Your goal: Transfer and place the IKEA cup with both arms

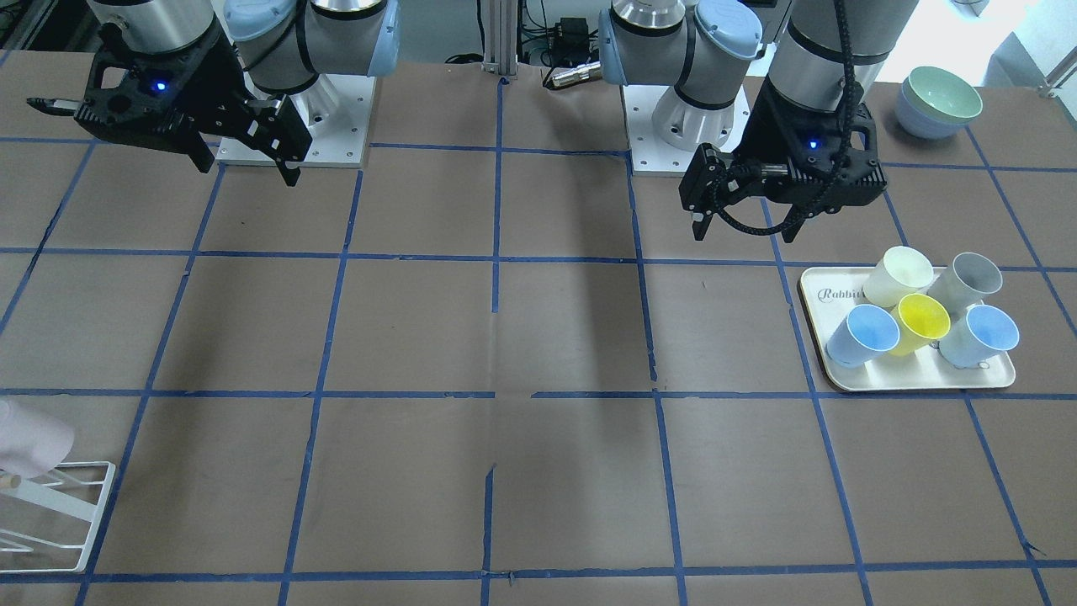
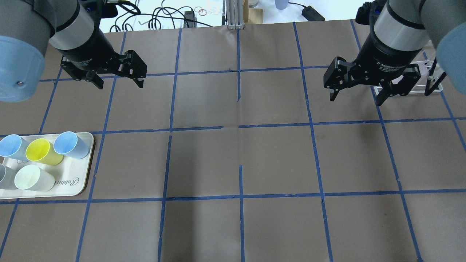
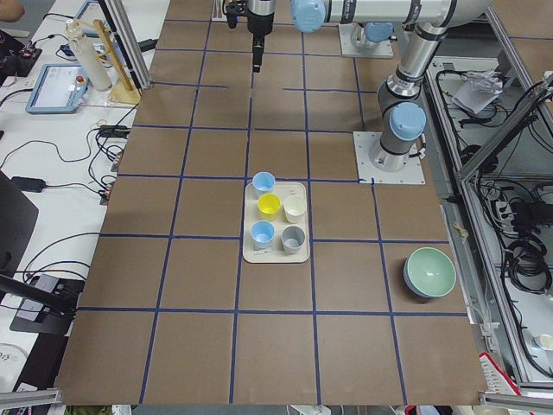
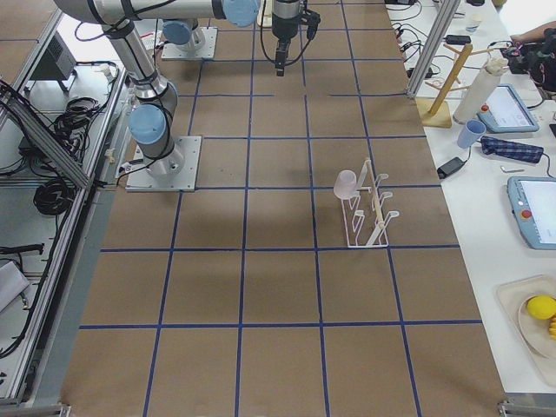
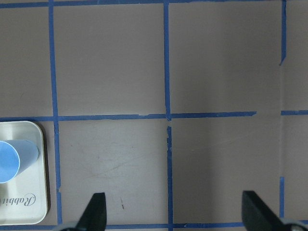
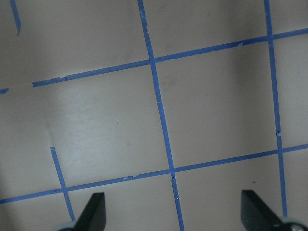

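Observation:
The pale pink IKEA cup (image 4: 346,184) hangs tilted on the near end of a white wire rack (image 4: 369,217). In the front-facing view the cup (image 1: 29,442) shows at the left edge, on the rack (image 1: 59,505). My left gripper (image 2: 118,78) is open and empty above bare table, beyond the tray; its wrist view shows the spread fingertips (image 5: 96,209) over brown paper. My right gripper (image 2: 356,97) is open and empty, hovering high above bare table, well away from the rack (image 2: 433,87). Neither gripper touches the cup.
A cream tray (image 2: 80,182) at my left holds two light blue cups (image 2: 71,145), a yellow cup (image 2: 42,152), a cream cup (image 2: 32,178) and a grey cup, all standing upright. Stacked bowls (image 1: 938,101) stand by the left arm's base.

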### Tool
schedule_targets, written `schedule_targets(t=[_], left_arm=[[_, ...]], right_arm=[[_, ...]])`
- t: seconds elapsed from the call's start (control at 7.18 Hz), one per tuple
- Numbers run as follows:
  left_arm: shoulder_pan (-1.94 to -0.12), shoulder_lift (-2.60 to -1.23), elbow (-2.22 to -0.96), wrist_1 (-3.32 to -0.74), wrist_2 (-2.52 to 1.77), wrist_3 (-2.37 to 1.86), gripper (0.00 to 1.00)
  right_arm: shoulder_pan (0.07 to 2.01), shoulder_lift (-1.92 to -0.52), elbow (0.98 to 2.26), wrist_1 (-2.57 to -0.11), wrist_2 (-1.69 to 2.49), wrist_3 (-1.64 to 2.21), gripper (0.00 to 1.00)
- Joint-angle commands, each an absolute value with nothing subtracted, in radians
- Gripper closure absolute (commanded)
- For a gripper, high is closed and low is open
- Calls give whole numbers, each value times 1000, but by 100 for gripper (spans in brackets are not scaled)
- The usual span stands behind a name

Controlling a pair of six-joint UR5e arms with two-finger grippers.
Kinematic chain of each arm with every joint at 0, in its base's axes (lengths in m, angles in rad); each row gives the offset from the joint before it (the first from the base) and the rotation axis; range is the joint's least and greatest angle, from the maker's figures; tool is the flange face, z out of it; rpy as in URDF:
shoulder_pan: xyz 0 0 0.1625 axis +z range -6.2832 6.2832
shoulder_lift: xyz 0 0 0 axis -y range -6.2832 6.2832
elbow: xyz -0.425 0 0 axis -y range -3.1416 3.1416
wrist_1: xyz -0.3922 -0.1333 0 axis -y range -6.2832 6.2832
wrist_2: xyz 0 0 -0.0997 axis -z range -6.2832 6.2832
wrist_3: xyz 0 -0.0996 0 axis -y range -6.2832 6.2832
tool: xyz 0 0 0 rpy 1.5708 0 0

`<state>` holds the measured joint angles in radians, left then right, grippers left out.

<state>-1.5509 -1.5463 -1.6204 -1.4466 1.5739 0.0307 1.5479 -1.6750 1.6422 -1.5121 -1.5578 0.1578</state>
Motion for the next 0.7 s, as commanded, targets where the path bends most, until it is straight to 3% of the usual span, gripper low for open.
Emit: schedule_targets(t=[0.0, 0.56], left_arm=[[-1551, -1546, -1620, -1447, 1574, 31, 0], [-1551, -1546, -1621, -1447, 1574, 31, 0]], right_arm=[[1548, -1681, 1641, -1508, -1560, 161, 0], [1548, -1680, 1637, -1503, -1565, 163, 0]])
